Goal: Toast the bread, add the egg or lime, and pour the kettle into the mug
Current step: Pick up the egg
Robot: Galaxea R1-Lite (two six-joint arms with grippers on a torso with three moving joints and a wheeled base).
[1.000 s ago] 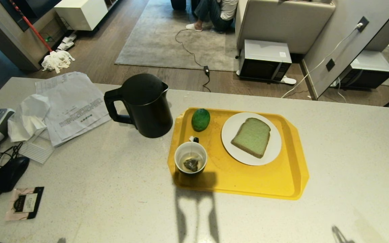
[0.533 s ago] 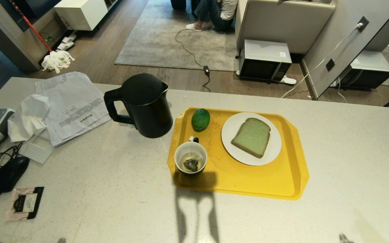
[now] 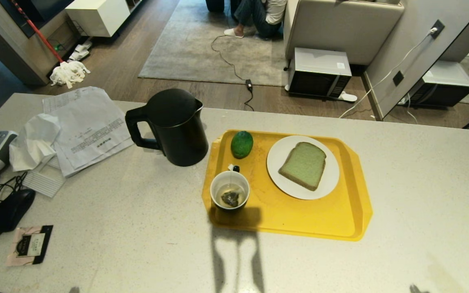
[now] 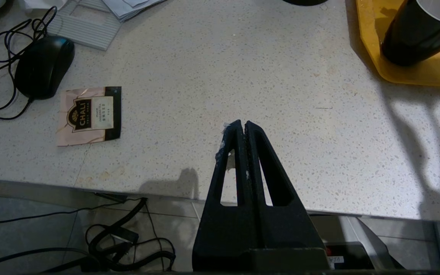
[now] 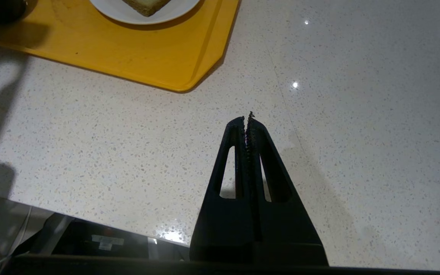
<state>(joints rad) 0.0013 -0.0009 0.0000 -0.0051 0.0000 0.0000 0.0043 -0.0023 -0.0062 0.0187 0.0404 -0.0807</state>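
Looks all done: bread on plate, lime by mug; both grippers, left & right, closed, empty; nxt maybe just rest.

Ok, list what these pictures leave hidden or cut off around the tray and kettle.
- Kettle: head view, contents hidden by its closed lid.
- Mug: left wrist view, top cut off by the frame edge.
- Bread: right wrist view, only a corner shows, with the plate, at the frame edge.
- Egg: in no view.
- Person: head view, cut off by the top edge.
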